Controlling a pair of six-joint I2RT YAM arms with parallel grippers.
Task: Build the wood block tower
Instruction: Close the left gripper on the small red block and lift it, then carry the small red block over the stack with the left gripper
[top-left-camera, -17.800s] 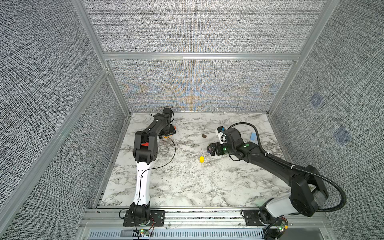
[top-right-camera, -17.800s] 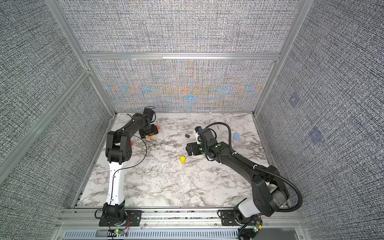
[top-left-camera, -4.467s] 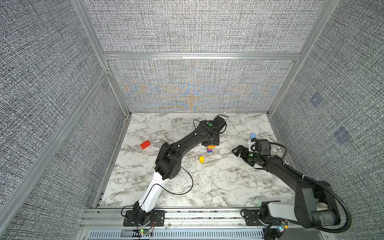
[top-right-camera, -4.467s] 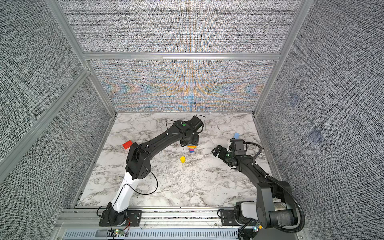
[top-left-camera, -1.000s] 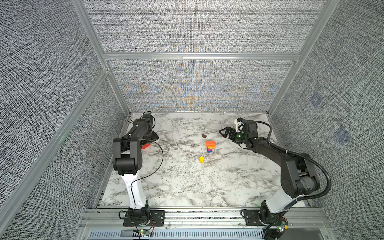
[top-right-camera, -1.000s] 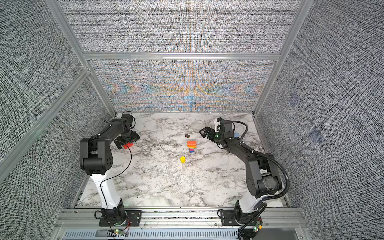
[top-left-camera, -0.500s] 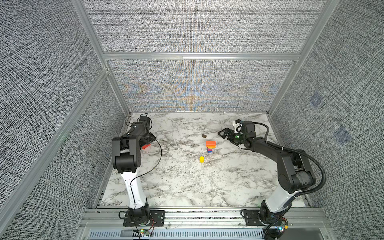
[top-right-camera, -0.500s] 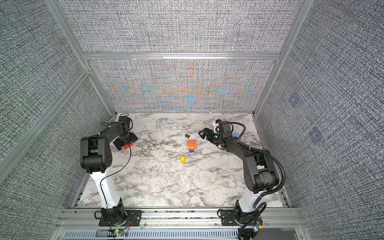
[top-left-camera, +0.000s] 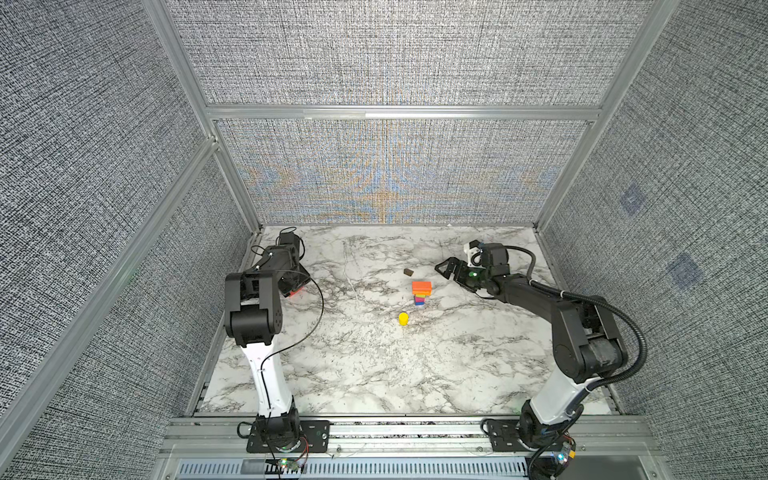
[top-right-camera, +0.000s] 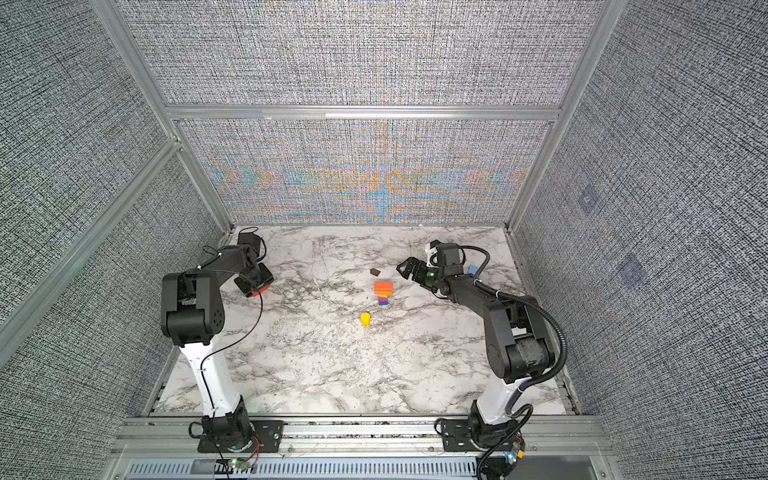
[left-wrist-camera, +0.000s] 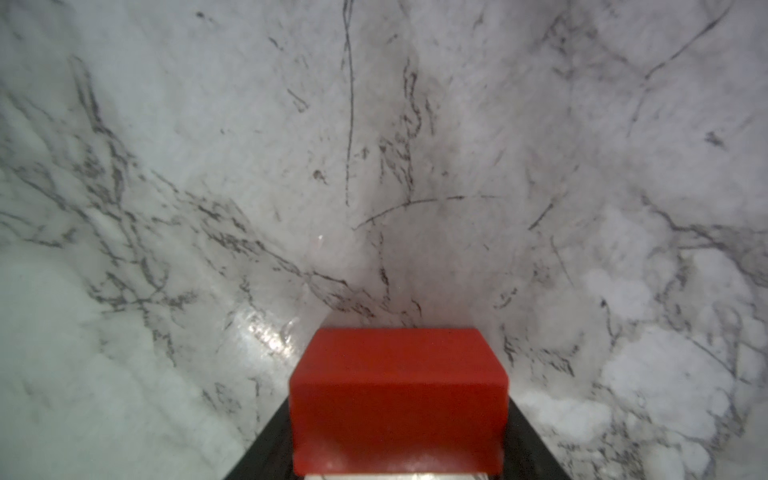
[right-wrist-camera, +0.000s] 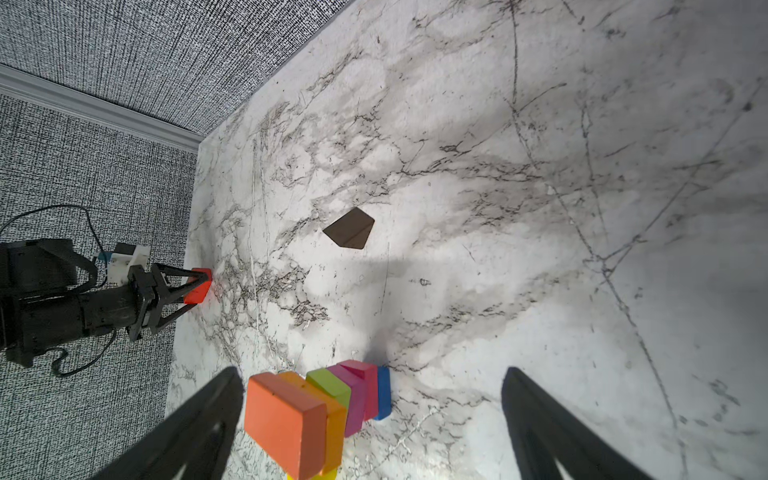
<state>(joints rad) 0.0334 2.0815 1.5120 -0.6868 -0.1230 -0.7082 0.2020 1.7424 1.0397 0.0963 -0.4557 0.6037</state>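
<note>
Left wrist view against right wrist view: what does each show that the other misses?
Only the left wrist view: nothing new but detail, the red block close up, dark jaws flush against its sides. Only the right wrist view: the tower, orange on top, the dark brown block lying apart from it, the right gripper with jaws open, the left gripper seen from outside, and the fabric wall. Both: the red block in the left gripper, and the marble table.
</note>
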